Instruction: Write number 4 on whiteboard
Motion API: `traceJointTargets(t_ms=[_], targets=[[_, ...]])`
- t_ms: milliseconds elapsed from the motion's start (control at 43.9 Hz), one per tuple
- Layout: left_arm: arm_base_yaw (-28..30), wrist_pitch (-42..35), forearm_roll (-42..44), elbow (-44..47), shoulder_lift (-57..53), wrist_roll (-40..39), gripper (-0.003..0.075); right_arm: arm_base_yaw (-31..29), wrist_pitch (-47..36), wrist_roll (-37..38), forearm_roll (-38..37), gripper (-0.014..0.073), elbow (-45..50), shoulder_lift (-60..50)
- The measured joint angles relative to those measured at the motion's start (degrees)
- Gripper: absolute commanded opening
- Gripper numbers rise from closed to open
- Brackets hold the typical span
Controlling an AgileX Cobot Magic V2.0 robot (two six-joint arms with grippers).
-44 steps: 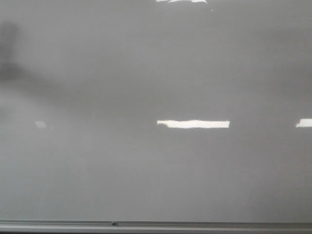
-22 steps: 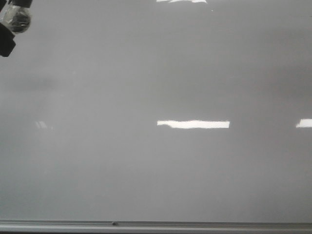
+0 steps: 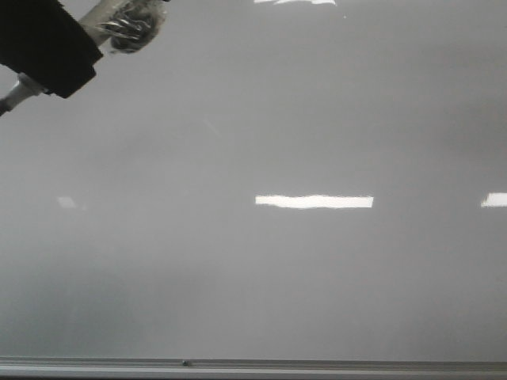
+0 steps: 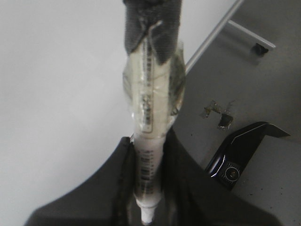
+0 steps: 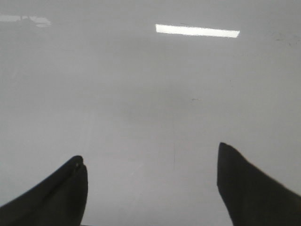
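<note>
A: Is there any number on the whiteboard (image 3: 317,269) yet?

B: None that I can see. In the front view the board fills the whole picture, pale grey and glossy, with bright strips of glare and a grey rail (image 3: 253,366) along its lower edge — but no black stroke of a 4 anywhere. So by my reading the writing has not begun; all of the slant, the crossbar and the stem is left to do.

A: Where is the pen?

B: The marker (image 4: 150,117) is in the left claw (image 4: 146,188), at the far upper left of the board in the front view. The claw is closed tight around the lower part of the barrel, and the marker is wrapped in clear tape with dark padding near its far end. I cannot tell from these pictures whether the tip is touching the board.

A: And the other arm?

B: The right claw (image 5: 150,183) is spread wide with nothing between its fingers, looking at bare board.

A: Anything else about?

B: In the left wrist view, off past the board's edge, a black bracket (image 4: 240,153) and a scrap of crumpled foil (image 4: 218,115) lie on a grey counter (image 4: 273,94).
</note>
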Motion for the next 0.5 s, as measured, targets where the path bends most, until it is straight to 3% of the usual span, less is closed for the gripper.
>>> traceJointTargets(t_ms=[273, 501], targets=[[-5.48, 3.13, 0.00, -4.16, 5.01, 1.88, -0.0013, 0.00, 7.41, -1.61, 0.12, 0.0589, -3.56, 1.22], [-5.91, 6.43, 0.00, -8.26, 10.75, 5.95, -0.0013, 4.59, 16.08, -16.12, 6.57, 0.0587, -10.86, 8.24]])
